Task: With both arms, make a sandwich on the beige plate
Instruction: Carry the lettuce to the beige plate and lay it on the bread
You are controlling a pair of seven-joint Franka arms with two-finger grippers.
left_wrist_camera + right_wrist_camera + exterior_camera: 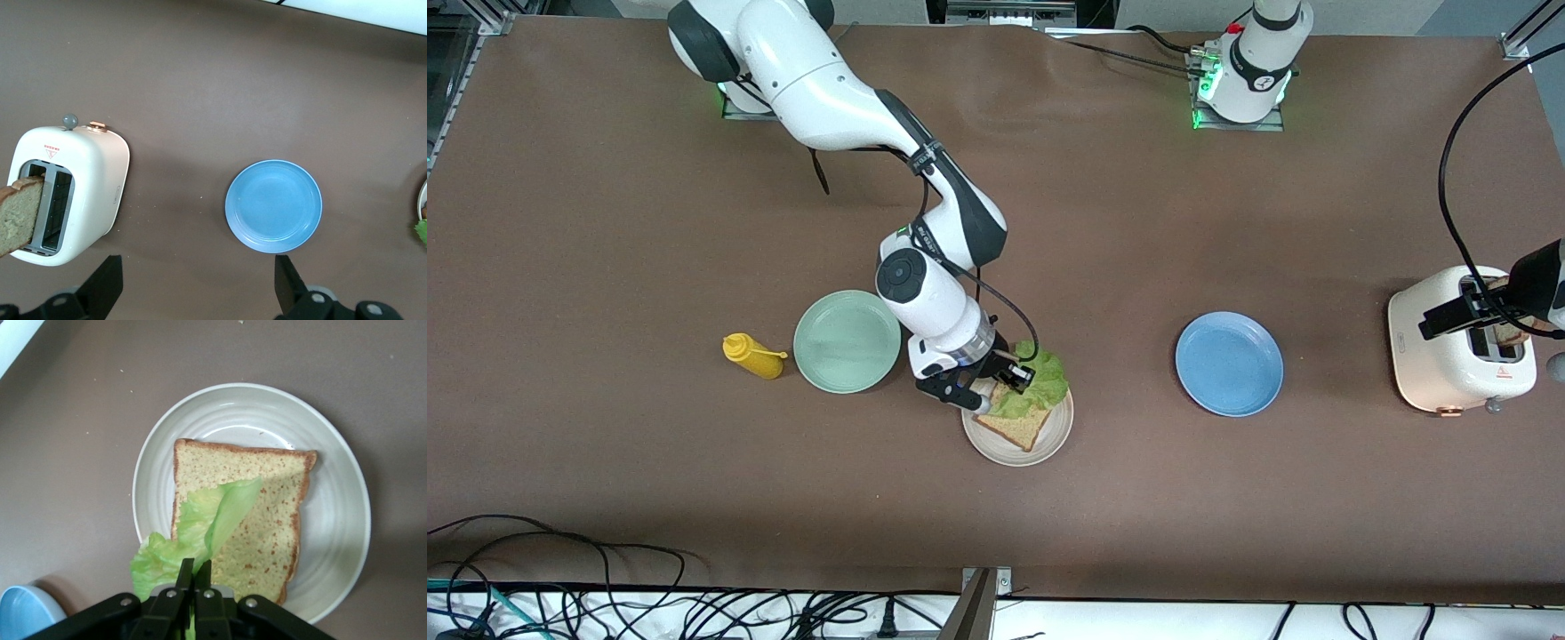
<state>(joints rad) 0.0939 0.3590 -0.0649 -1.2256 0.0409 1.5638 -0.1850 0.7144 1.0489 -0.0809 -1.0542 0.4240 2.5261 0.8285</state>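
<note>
The beige plate lies mid-table with one brown bread slice flat on it. My right gripper is over the plate's edge, shut on a ruffled green lettuce leaf that drapes partly onto the slice. The right wrist view shows the plate, the slice, the lettuce and the shut gripper. The second bread slice stands in a white toaster; it also shows in the left wrist view. My left gripper hangs open and empty over the toaster, and it shows in the left wrist view.
A blue plate lies between the beige plate and the toaster. A pale green plate and a yellow squeeze bottle lie toward the right arm's end. Cables run along the table edge nearest the camera.
</note>
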